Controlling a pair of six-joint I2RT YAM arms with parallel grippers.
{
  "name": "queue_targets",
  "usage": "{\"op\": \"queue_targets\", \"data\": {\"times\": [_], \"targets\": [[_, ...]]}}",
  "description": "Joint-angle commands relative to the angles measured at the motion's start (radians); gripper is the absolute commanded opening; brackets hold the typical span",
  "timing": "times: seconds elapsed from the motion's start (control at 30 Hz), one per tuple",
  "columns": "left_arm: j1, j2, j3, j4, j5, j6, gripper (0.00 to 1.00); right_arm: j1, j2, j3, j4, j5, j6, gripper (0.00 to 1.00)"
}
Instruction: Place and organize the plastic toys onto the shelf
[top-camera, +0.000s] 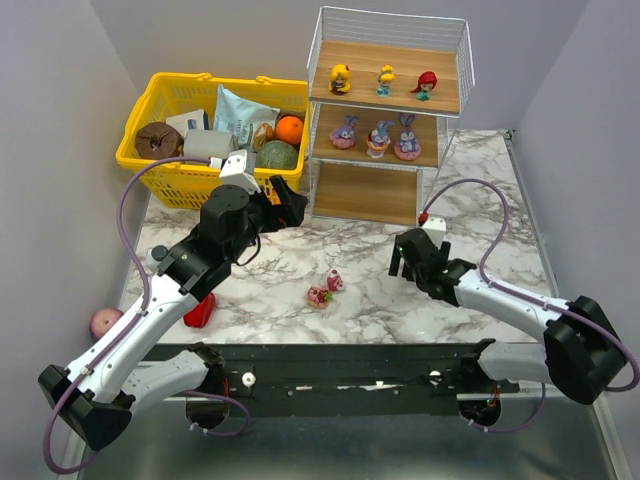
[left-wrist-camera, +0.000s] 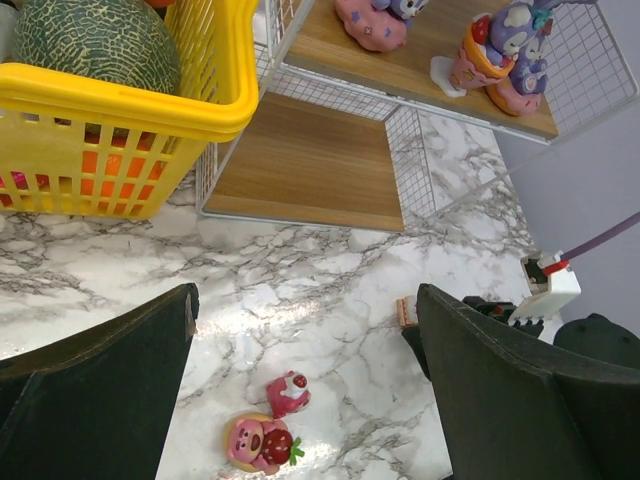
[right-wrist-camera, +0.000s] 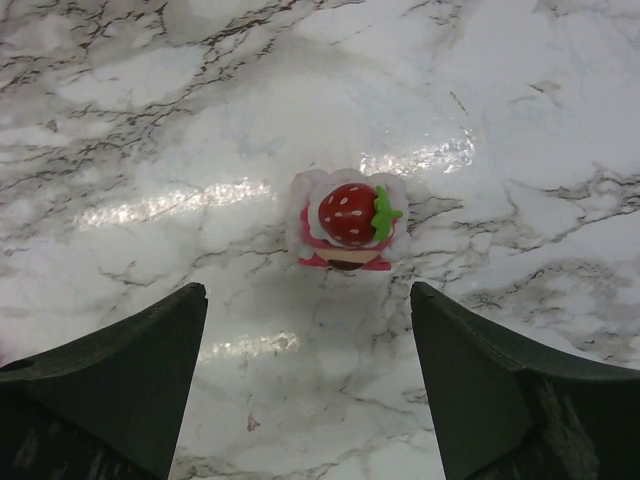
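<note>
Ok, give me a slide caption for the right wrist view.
Open right gripper hovers over a strawberry-topped toy on the marble table.

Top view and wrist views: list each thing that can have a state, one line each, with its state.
Left claw: open, empty.
Right claw: open, over strawberry toy.
Strawberry toy: on table, ungrasped.
Dolls: upright, top tier.
Bunnies: upright, middle tier.
Pink toys: loose on table.
Shelf: bottom tier bare.
Basket: full.
</note>
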Motion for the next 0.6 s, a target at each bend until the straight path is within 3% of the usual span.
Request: {"op": "queue_targets", "data": {"times": [0.0, 0.4, 0.57], "targets": [[0.010, 0.003, 0.016, 0.015, 0.013, 0.011, 0.99, -0.029, 0.051, -0.009, 0.110, 0.072, 0.028, 0.88], [0.022, 0.015, 0.019, 0.016, 0.010, 0.018, 0.99, -0.120, 0.166, 0.012, 0.208, 0.005, -0.043, 0.83], [0.029, 0.015, 0.020, 0.016, 0.008, 0.018, 0.99, -0.126, 0.200, 0.043, 0.208, -0.023, -0.035, 0.57]]}}
